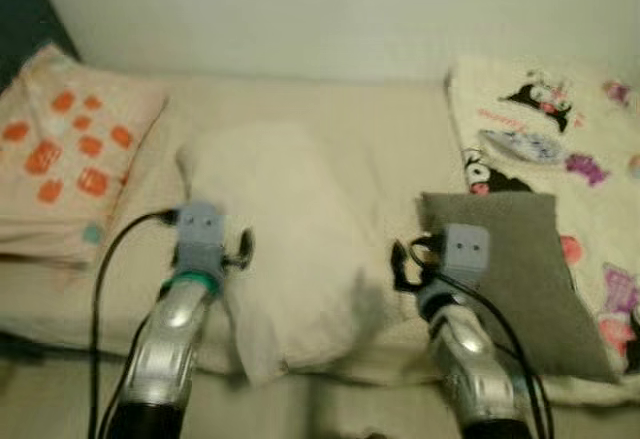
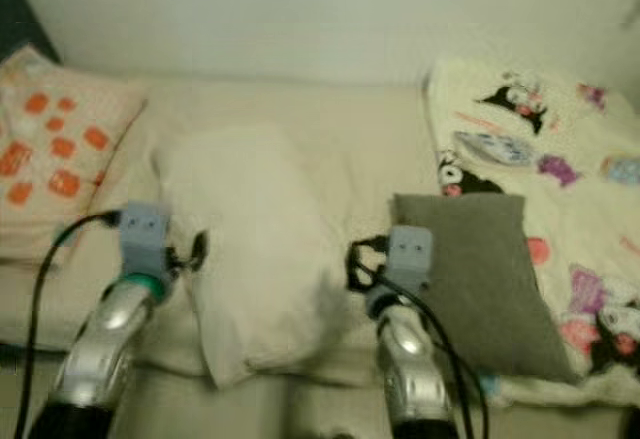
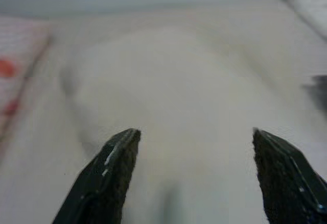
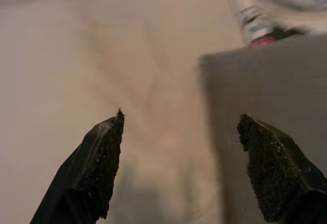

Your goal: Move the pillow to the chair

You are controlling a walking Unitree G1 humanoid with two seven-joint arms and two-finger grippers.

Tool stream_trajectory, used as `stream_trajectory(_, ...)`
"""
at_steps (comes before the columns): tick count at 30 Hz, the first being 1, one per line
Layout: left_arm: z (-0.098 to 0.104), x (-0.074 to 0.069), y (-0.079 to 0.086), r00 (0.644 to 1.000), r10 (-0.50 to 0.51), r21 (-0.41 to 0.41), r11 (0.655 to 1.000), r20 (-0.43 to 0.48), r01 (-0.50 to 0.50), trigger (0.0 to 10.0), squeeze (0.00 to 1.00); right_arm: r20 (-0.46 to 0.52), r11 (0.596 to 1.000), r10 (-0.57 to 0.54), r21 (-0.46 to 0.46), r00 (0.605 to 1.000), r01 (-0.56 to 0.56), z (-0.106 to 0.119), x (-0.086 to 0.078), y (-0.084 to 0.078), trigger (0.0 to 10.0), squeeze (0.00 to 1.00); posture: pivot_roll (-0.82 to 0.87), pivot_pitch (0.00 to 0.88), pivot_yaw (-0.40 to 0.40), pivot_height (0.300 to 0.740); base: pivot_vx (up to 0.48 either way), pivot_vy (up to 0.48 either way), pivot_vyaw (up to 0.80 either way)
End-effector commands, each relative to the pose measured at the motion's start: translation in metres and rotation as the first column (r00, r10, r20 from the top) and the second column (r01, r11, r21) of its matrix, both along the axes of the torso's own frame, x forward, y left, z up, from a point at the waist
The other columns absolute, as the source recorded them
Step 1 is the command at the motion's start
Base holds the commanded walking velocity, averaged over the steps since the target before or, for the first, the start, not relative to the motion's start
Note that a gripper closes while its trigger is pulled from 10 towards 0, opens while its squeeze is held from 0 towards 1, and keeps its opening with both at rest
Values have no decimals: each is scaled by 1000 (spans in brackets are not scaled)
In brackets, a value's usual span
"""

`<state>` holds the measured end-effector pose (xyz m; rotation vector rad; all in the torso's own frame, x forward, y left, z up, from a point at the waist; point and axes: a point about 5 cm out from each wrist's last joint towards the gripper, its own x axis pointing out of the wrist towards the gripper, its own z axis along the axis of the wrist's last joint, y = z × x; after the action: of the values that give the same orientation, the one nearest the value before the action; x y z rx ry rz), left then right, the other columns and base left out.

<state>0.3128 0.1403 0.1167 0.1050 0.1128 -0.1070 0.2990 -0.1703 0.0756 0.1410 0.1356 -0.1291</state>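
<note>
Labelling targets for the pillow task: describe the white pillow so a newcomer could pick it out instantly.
On the cream bed along the wall, look between the two silver arms. The white pillow lies there lengthwise, with the left tool open right at it. Unlike the orange-patterned pillow to its left and the flat grey cushion to its right, it is plain, puffy and white.

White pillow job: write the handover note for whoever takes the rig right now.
Left gripper: open, empty, aimed at the white pillow, not yet closed on it.
Right gripper: open, empty, over the bed at the edge of the grey cushion.
The white pillow lies on the bed between both arms; an orange-patterned pillow is to the robot's left, a cartoon blanket to its right.
Done: approach. Left: grasp, lift, carry to the chair.
</note>
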Motion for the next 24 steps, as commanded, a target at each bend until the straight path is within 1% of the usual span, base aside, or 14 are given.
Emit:
stream_trajectory(1,-7,-3,11,999,24,11,1000,-28,-24,10000,0,-10,999,19,29,1000,-19,-3,-1,10,10000,0,25,33,36,740,330,0,0)
stream_trajectory(4,-8,-3,9,999,11,14,1000,-34,-11,10000,0,-14,999,18,29,1000,-17,-4,-2,10,10000,0,23,31,36,740,296,0,0)
stream_trajectory(12,-9,-4,1,999,-38,13,999,-38,38,10000,0,-24,999,10,31,1000,-9,-6,-4,7,10000,0,22,23,34,740,0,0,0)
stream_trajectory(21,-11,-6,2,999,-33,18,999,-44,33,10000,0,-43,999,13,41,999,-11,-10,-5,8,10000,0,25,14,28,740,0,0,0)
stream_trajectory(22,-12,-6,4,999,-26,20,999,-46,27,10000,0,-43,999,13,47,999,-11,-10,-5,8,10000,0,26,12,28,730,0,0,0)
stream_trajectory(24,-12,-6,4,999,-24,22,999,-46,25,10000,0,-42,999,12,49,999,-10,-9,-5,8,10000,0,26,12,28,725,0,0,0)
